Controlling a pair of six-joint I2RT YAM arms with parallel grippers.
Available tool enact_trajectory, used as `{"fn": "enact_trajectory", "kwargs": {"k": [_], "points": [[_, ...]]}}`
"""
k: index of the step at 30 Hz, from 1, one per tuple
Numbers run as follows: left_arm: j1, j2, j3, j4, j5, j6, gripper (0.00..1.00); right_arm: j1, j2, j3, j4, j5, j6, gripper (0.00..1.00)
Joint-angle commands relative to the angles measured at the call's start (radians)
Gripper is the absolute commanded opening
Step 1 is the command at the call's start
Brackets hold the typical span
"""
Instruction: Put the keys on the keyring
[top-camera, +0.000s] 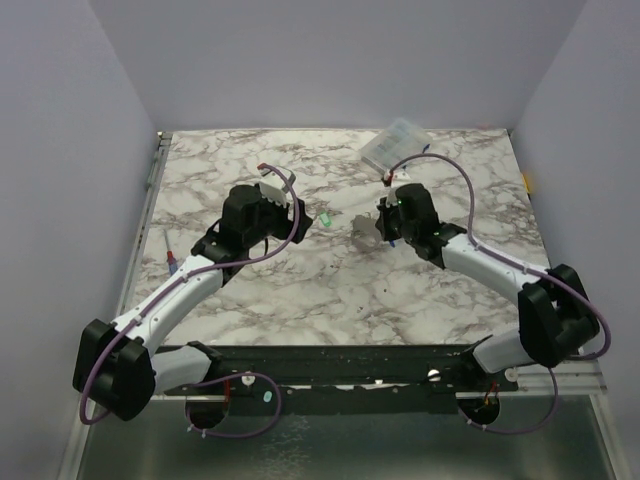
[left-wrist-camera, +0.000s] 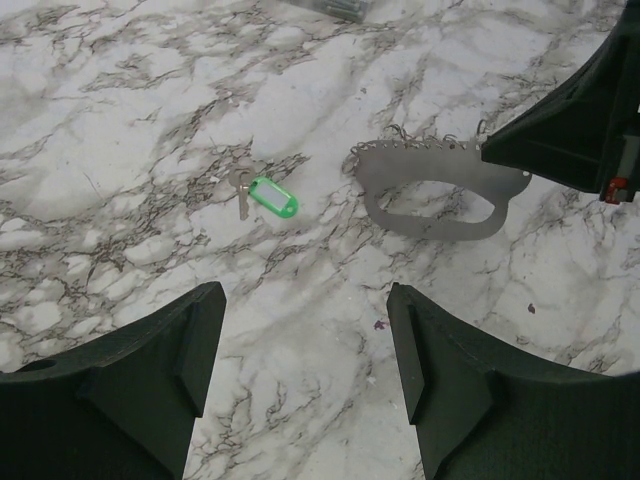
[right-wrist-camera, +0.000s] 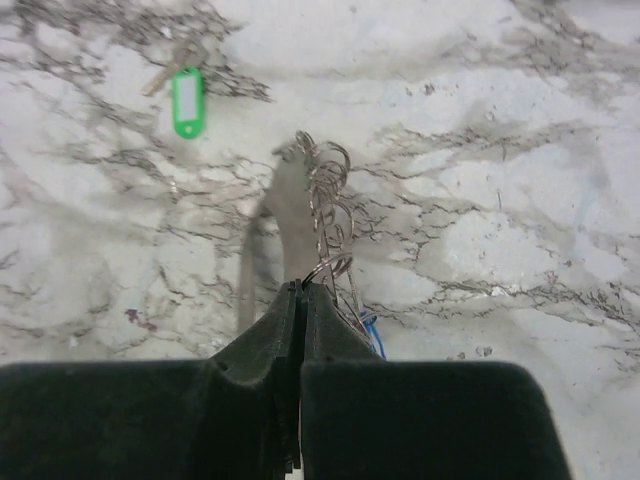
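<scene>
So the right gripper (right-wrist-camera: 301, 288) is clamped fully shut, pinching one end of the keyring (left-wrist-camera: 415, 165), a flat pale-grey loop that sticks out from its fingertips toward the middle of the marble table (top-camera: 300, 290). It's hard to say whether it's actually touching the marble. A row of small wire rings (right-wrist-camera: 330, 185) is bunched along one edge of the loop. Tucked right against the right gripper's finger there's a sliver of blue tag (right-wrist-camera: 372, 335); the key it belongs to is too hidden to make out. The green-tagged key (left-wrist-camera: 270, 197) is lying flat on the table by itself, near the keyring's free end but clearly not touching it. The left gripper (left-wrist-camera: 302, 310) hangs above the marble with its jaws spread wide and nothing between them, to the left of that green key. A clear plastic box (top-camera: 393, 147) sits way back at the far edge.
</scene>
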Motion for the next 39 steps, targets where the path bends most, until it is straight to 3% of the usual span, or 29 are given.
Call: {"fn": "enact_trajectory", "kwargs": {"k": [1,10,21,24,27,31,33,34,37,39], "points": [[-0.006,-0.033,0.022,-0.009,0.034,0.008,0.73,0.008,-0.129,-0.092,0.218,-0.095,-0.097,0.01],[-0.006,-0.063,0.015,0.007,0.096,0.009,0.73,0.013,-0.277,-0.218,0.425,-0.267,-0.196,0.01],[-0.006,-0.134,-0.025,0.121,0.372,0.016,0.67,0.016,-0.423,-0.417,0.766,-0.686,-0.195,0.01],[-0.005,-0.157,-0.041,0.141,0.412,0.026,0.65,0.016,-0.429,-0.438,0.815,-0.735,-0.176,0.01],[-0.005,-0.170,-0.049,0.144,0.397,0.035,0.65,0.016,-0.433,-0.431,0.795,-0.667,-0.167,0.01],[-0.005,-0.175,-0.053,0.145,0.354,0.035,0.65,0.016,-0.407,-0.389,0.654,-0.396,-0.058,0.02],[-0.005,-0.172,-0.055,0.138,0.316,0.034,0.65,0.015,-0.381,-0.340,0.515,-0.227,0.030,0.15],[-0.005,-0.171,-0.053,0.131,0.293,0.036,0.65,0.016,-0.363,-0.320,0.445,-0.180,0.061,0.20],[-0.006,-0.172,-0.050,0.116,0.240,0.044,0.65,0.016,-0.290,-0.249,0.235,-0.078,0.187,0.46],[-0.006,-0.172,-0.048,0.113,0.230,0.045,0.65,0.016,-0.227,-0.210,0.129,-0.093,0.205,0.48]]}}
